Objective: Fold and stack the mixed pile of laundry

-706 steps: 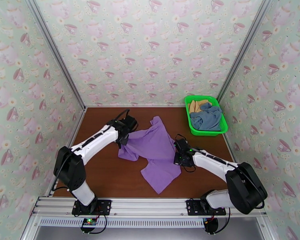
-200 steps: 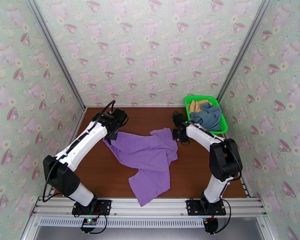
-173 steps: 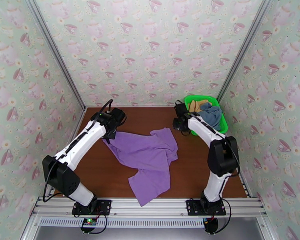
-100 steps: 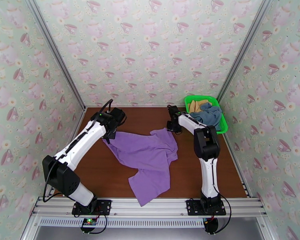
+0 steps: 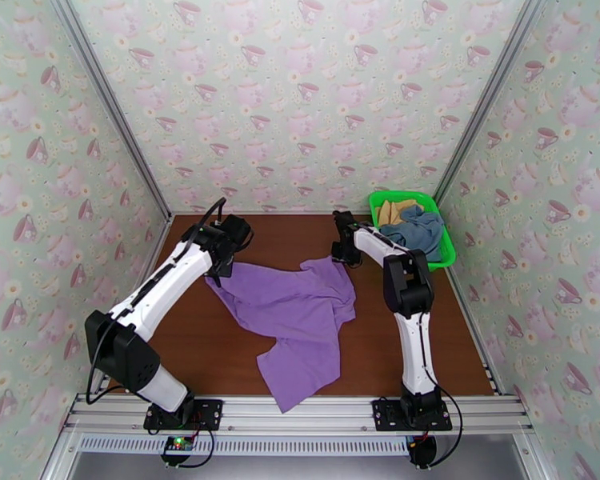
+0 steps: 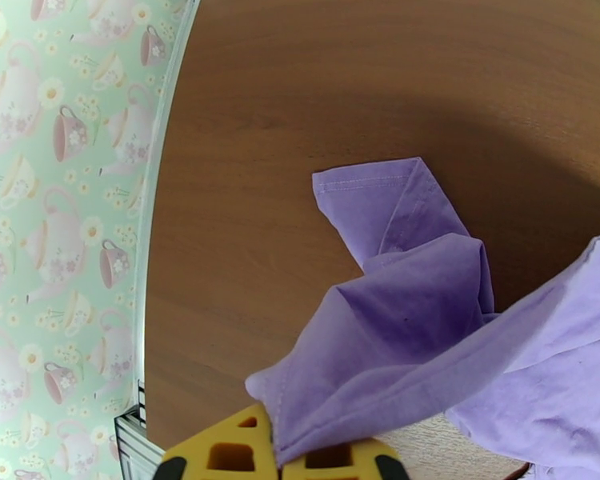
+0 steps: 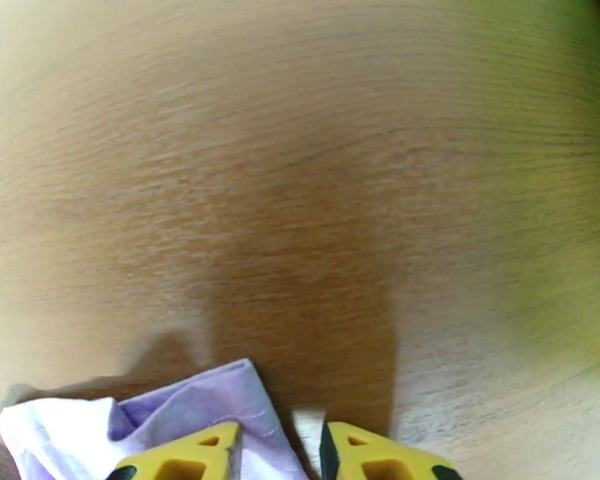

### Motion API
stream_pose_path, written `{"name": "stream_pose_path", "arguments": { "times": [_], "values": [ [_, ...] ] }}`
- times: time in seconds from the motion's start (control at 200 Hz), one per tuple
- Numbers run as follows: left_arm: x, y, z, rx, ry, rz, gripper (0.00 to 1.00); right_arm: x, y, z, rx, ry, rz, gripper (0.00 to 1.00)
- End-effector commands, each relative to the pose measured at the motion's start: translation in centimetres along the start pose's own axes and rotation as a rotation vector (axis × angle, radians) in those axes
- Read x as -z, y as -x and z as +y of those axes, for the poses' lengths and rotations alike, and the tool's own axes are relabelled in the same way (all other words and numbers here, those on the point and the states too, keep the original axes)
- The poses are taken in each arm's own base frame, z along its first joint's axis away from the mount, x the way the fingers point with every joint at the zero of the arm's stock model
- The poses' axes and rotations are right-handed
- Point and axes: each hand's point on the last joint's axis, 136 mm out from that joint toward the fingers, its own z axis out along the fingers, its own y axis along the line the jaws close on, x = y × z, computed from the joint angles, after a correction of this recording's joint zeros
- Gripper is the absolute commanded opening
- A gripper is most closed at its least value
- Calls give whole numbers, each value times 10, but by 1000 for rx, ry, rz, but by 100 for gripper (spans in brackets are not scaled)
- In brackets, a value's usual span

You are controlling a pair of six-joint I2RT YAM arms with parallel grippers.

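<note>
Top view: bright, even light, sharp. Your right wrist view reads soft (wood grain smeared), with dark shadow patch on table [image 7: 300, 314]. Left wrist: broad soft shadow beyond lilac garment [image 6: 428, 330], wall edge [image 6: 162, 194] bowed.

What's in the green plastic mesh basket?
A crumpled slate blue-grey cloth garment fills most of the green basket; a tan-yellow cloth garment shows at its far-left corner. Anything beneath them is covered.
</note>
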Motion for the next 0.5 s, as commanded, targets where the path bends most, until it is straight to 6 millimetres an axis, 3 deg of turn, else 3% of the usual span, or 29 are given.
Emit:
{"name": "stream_pose_path", "arguments": {
  "times": [0.0, 0.03, 0.115, 0.19, 0.285, 0.356, 0.421, 0.491],
  "values": [
    [-2, -1, -4, 3, -13, 2, 0, -34, -18, 2, 6, 12, 83, 11],
    [-2, -1, -3, 3, -13, 1, 0, -34, -19, 3, 5, 20, 89, 0],
    [1, 4, -1, 5, -15, -11, 0, -21, -14, 4, 15, 32, 68, 0],
    [7, 14, 4, 13, -22, -30, 0, 16, 3, -1, 17, 29, -7, 0],
    [28, 39, 14, 43, -48, -92, 0, 100, 34, -6, 14, 63, -172, 0],
    [53, 60, 24, 69, -74, -154, 0, 176, 48, -9, 31, 91, -320, 0],
    [79, 76, 33, 92, -113, -214, 0, 247, 49, -8, 55, 149, -453, 0],
    [108, 89, 41, 105, -169, -280, 0, 325, 37, -9, 81, 226, -596, 0]
  ]
}}
